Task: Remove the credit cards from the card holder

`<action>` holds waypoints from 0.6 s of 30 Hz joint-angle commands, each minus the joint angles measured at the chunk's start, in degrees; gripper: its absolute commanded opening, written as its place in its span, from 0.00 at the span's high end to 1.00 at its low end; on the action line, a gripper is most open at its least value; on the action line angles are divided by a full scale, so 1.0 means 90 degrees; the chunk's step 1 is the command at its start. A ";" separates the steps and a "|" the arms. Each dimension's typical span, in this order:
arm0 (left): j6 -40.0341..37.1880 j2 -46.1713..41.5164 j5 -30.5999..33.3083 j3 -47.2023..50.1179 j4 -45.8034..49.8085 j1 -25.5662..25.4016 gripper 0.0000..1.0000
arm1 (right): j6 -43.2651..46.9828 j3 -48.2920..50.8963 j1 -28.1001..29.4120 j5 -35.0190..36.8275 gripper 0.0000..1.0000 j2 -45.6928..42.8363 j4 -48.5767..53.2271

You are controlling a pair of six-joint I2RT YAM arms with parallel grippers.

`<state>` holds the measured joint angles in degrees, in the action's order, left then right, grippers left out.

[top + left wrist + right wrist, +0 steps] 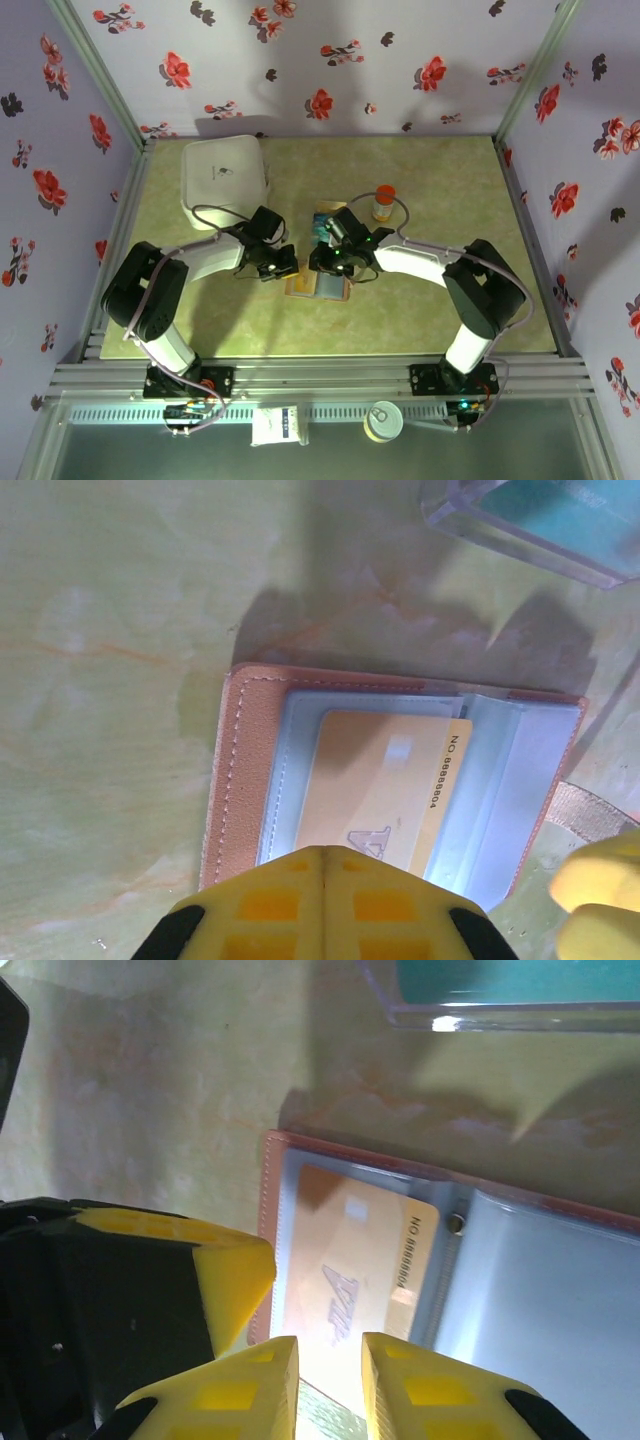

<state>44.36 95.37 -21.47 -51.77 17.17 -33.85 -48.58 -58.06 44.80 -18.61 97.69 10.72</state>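
Note:
The card holder (318,285) lies open and flat on the table, with a brown stitched rim (225,770) (268,1190) and blue-grey pockets. A tan card (375,780) (350,1250) printed with a number sits in its left pocket. My left gripper (322,852) (283,265) is shut, its tip over the near end of that card. My right gripper (330,1345) (322,263) is open by a narrow gap, straddling the card's near edge. A left fingertip (235,1275) rests by the holder's rim. A teal card (560,520) (510,980) lies in a clear sleeve beyond the holder.
A white square box (225,175) stands at the back left. An orange-capped bottle (383,202) stands behind the right gripper. The clear sleeve (325,222) lies just beyond the holder. Floral walls close in the table on three sides.

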 commanded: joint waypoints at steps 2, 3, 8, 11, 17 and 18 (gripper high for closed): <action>-0.0153 0.0025 -0.0113 -0.0108 0.0109 0.0040 0.99 | -0.0373 0.0089 0.0049 -0.0304 0.74 0.0250 -0.0510; -0.0147 0.0060 -0.0194 -0.0117 0.0050 0.0039 0.99 | -0.0394 0.0093 0.0052 -0.0305 0.74 0.0282 -0.0522; -0.0204 0.0208 -0.0309 -0.0136 0.0034 0.0036 0.99 | -0.0451 0.0113 0.0057 -0.0376 0.72 0.0446 -0.0612; -0.0241 0.0332 -0.0304 -0.0147 0.0091 0.0050 0.99 | -0.0489 0.0104 0.0069 -0.0461 0.72 0.0574 -0.0644; -0.0217 0.0419 -0.0299 -0.0052 0.0031 0.0059 0.99 | -0.0472 0.0113 0.0094 -0.0496 0.73 0.0701 -0.0546; -0.0203 0.0414 -0.0290 -0.0040 0.0026 0.0059 0.99 | -0.0443 0.0106 0.0083 -0.0460 0.73 0.0701 -0.0479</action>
<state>43.51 98.13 -23.99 -52.05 16.75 -33.74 -52.14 -57.91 45.08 -22.37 103.13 5.80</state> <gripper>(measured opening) 0.044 0.275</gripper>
